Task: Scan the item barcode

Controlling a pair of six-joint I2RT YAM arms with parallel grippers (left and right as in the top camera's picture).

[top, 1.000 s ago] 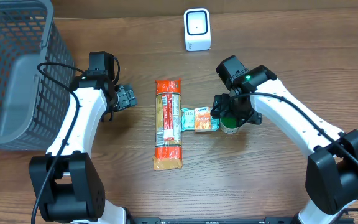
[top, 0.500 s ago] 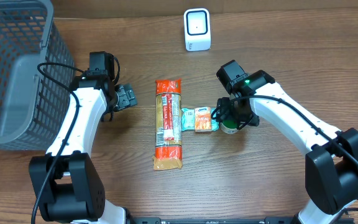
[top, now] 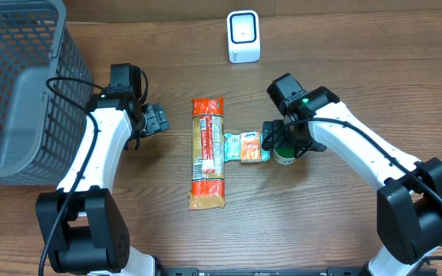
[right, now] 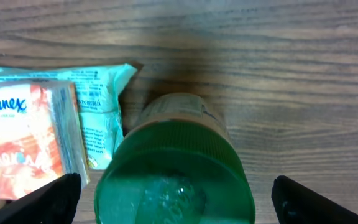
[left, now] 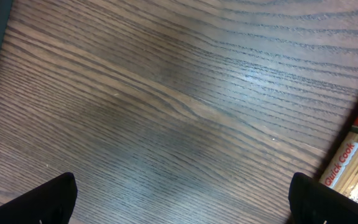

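Overhead, the right gripper (top: 283, 142) is spread wide, its fingers (right: 55, 196) either side of the green-capped jar (right: 176, 180), clear of it. The jar stands at 3 o'clock of the tissue pack (top: 245, 146). The left gripper (left: 179, 202) gapes empty over the wooden table (top: 344, 61). The scanner (top: 243, 36) stands at 12 o'clock, the basket (top: 21, 92) at 10.

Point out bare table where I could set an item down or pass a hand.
Free: wood right of the scanner, above the right arm; also the front strip below the pasta pack. Crowded: mid-table, where pasta pack, Kleenex pack and green-lidded jar sit in a row, right pincer open astride the jar. The basket fills the left.
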